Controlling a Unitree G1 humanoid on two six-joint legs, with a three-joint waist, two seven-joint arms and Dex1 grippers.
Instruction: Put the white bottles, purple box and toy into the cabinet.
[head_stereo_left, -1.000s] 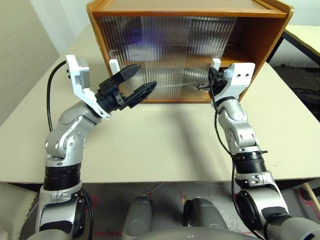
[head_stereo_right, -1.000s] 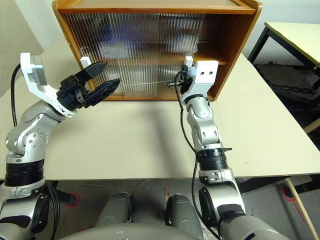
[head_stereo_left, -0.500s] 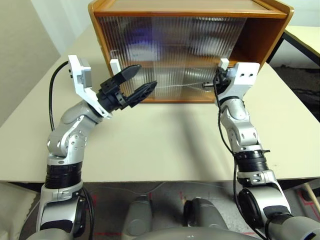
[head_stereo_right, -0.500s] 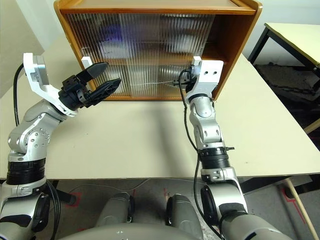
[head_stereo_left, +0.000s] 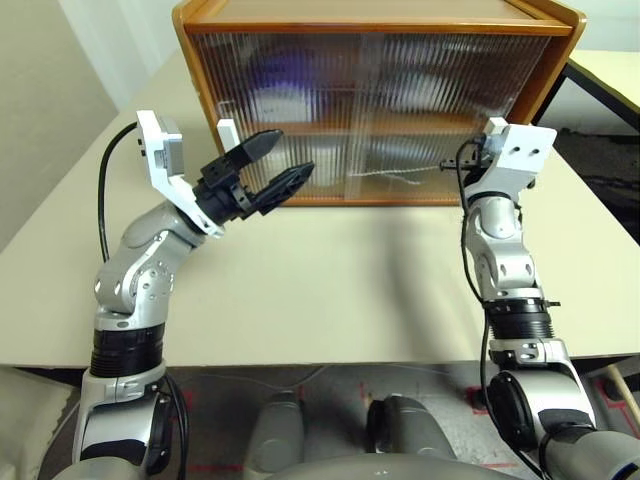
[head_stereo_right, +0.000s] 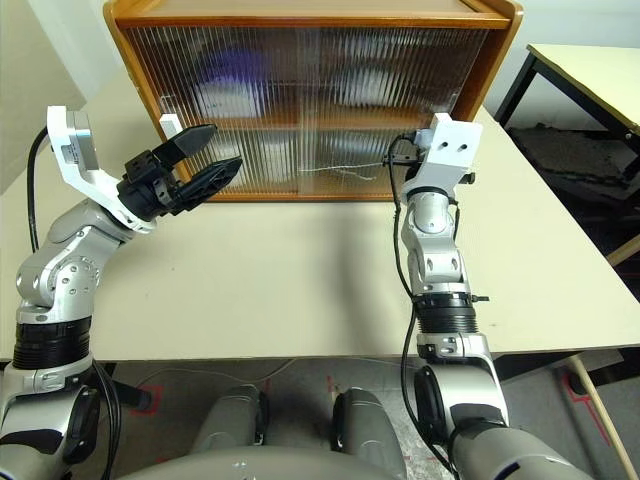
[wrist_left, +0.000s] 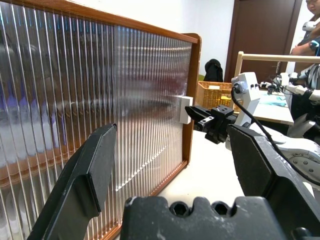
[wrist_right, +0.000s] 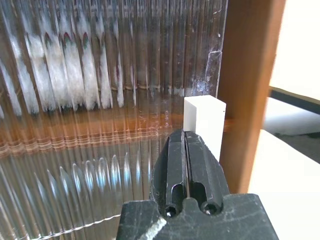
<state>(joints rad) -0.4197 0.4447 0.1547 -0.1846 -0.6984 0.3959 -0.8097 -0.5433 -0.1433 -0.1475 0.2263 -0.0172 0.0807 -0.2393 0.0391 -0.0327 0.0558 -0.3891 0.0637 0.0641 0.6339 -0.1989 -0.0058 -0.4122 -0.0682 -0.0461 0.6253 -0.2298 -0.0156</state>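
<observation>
cabinet (head_stereo_left: 560, 45): glossy orange wood | sliding doors (head_stereo_left: 350, 110): ribbed translucent plastic | table (head_stereo_left: 330, 290): matt beige

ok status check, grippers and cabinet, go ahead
Left gripper open, empty, in front of the cabinet. Right gripper shut, tip by the right door's white handle. Both sliding doors across the front, items blurred behind them. Nothing in the way.

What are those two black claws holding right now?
Nothing. The left gripper hangs open before the cabinet. The right gripper is shut empty, against the door's white handle.
</observation>
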